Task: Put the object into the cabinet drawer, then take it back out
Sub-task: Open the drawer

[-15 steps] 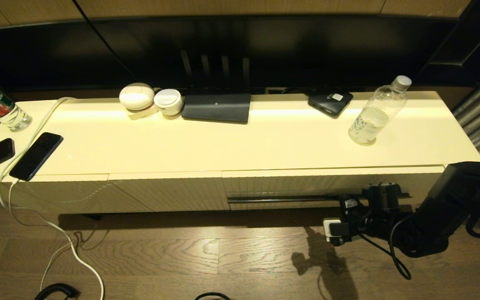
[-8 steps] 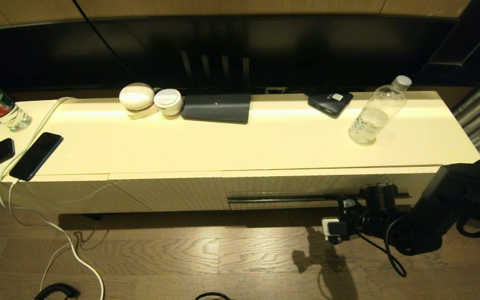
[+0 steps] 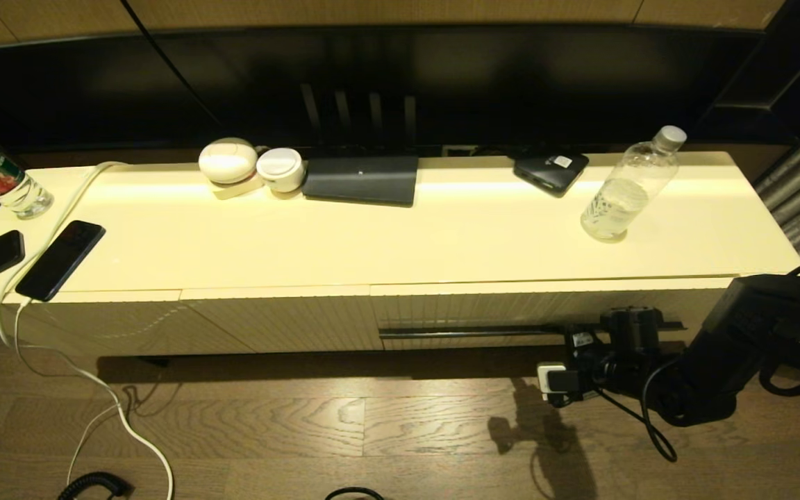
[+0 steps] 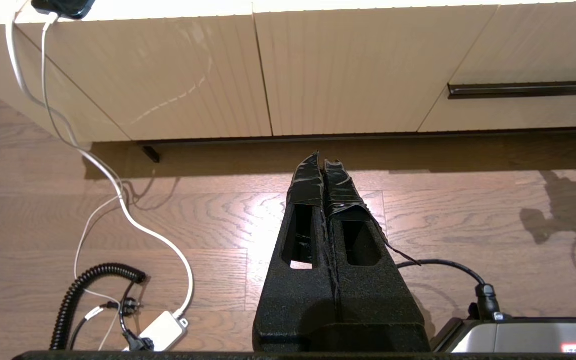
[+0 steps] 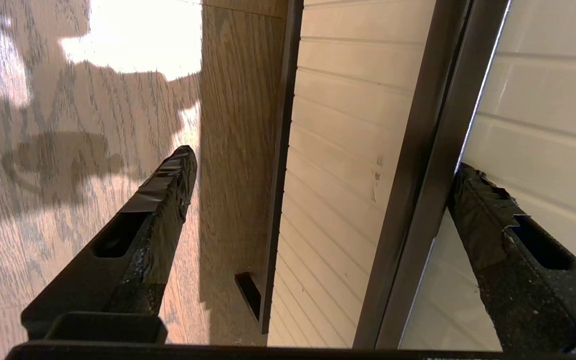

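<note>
While the drawer (image 3: pixel 546 309) is shut, the right gripper (image 5: pixel 318 200) is spread wide, straddling its handle (image 5: pixel 428 165). The handle runs level. The left gripper (image 4: pixel 324 167) is closed, parked away.

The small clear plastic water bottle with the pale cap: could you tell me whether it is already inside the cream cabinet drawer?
No: the small clear plastic water bottle stands upright on the cream cabinet top, and the ribbed drawer is shut.

The clear plastic water bottle (image 3: pixel 626 189) is looking smooth. The cabinet top (image 3: pixel 400 236) is shining glossy cream. The wood floor (image 3: pixel 303 423) is showing grain.
</note>
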